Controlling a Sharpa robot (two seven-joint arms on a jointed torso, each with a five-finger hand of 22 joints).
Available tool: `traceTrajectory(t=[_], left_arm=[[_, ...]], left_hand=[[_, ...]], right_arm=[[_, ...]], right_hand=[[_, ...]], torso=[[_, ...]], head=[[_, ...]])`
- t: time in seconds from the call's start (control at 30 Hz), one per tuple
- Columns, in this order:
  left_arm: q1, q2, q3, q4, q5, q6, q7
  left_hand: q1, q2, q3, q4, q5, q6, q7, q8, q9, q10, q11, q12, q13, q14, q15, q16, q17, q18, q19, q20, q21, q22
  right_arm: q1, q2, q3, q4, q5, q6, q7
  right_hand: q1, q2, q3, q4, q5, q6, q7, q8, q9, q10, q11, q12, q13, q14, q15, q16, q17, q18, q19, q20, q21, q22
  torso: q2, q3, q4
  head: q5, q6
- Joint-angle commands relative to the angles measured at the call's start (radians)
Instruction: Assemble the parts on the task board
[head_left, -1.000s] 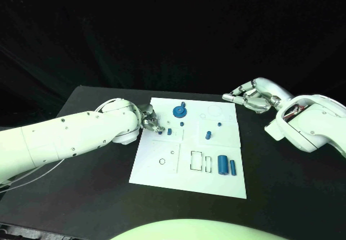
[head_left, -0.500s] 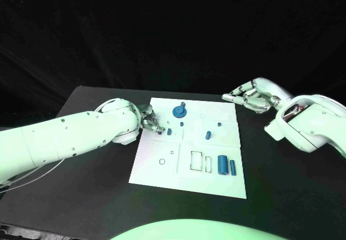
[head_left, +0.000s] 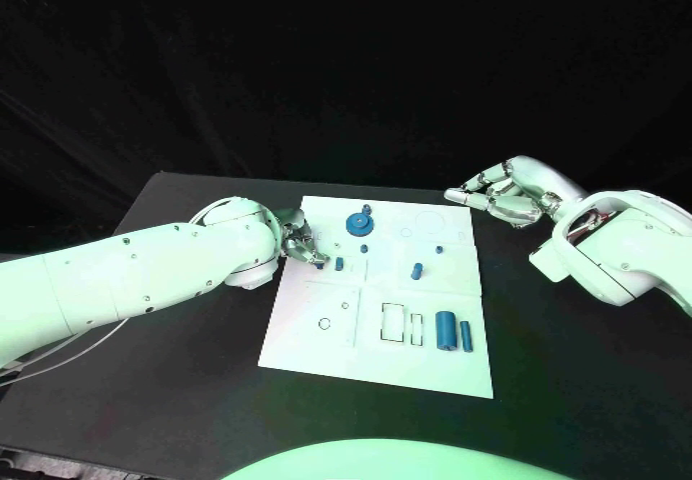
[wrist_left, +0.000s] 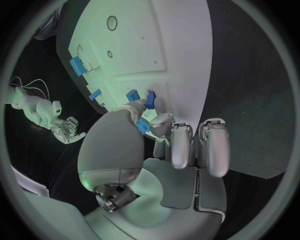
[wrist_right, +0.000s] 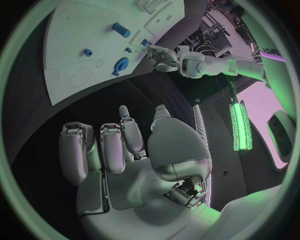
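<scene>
The board (head_left: 378, 300) is a white plate in the middle of the head view, on the black table (head_left: 173, 400). Blue parts sit on it: a round disc (head_left: 356, 222) near its upper edge, a small peg (head_left: 364, 246) just below that, a short peg (head_left: 339, 265) toward the left, another peg (head_left: 417, 269) near the centre, and two cylinders lying (head_left: 446, 329) side by side at the lower right, next to rectangular outlines. A small ring mark (head_left: 325, 322) lies at the lower left of the board.

The left hand (head_left: 300, 245) is at the board's left edge, its fingertips down over the plate just beside the short peg. In the left wrist view the thumb (wrist_left: 128, 112) and a finger (wrist_left: 161, 122) close toward each other with a small blue part (wrist_left: 142, 125) between them; it looks pinched, though the fingers hide most of it. The other fingers are curled alongside. Two more blue parts lie on the board just past the fingertips.

The right hand (head_left: 498, 198) hangs above the table off the board's upper right corner, apart from every part. In the right wrist view its fingers (wrist_right: 103, 150) are half bent, spread, and hold nothing, with the board (wrist_right: 75, 50) well beyond them.
</scene>
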Motion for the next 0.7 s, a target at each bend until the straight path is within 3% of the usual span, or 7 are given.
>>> traceTrajectory(t=[0.03,0.7], left_arm=[[0.001,0.002,0.0,0.001,-0.015,-0.009,-0.001],[0.002,0.003,0.001,0.006,-0.02,0.012,-0.001]], left_hand=[[0.013,0.001,-0.007,-0.001,0.001,0.002,-0.006,-0.003,0.001,0.003,-0.002,0.006,-0.001,0.062,-0.009,-0.001,0.104,-0.019,0.034,-0.005,0.003,0.116],[0.019,0.0,-0.009,-0.001,0.001,0.003,-0.006,-0.002,0.003,0.003,-0.003,0.006,-0.002,0.061,-0.009,-0.001,0.104,-0.02,0.035,-0.005,0.004,0.118]], right_arm=[[0.0,0.001,0.0,0.0,-0.003,-0.002,0.007],[0.0,0.0,0.0,0.0,-0.003,-0.002,0.007]], right_hand=[[0.005,0.005,-0.007,0.0,0.004,0.002,-0.007,0.004,0.001,-0.005,-0.005,-0.003,0.034,0.056,-0.006,-0.003,0.052,0.02,0.026,-0.009,-0.004,0.183],[0.005,0.005,-0.007,0.0,0.004,0.002,-0.007,0.004,0.001,-0.005,-0.005,-0.003,0.034,0.056,-0.006,-0.003,0.052,0.02,0.026,-0.009,-0.004,0.183]], torso=[[0.001,0.0,-0.0005],[0.0,-0.0001,-0.0007]], head=[[0.001,-0.001],[0.0,-0.005]])
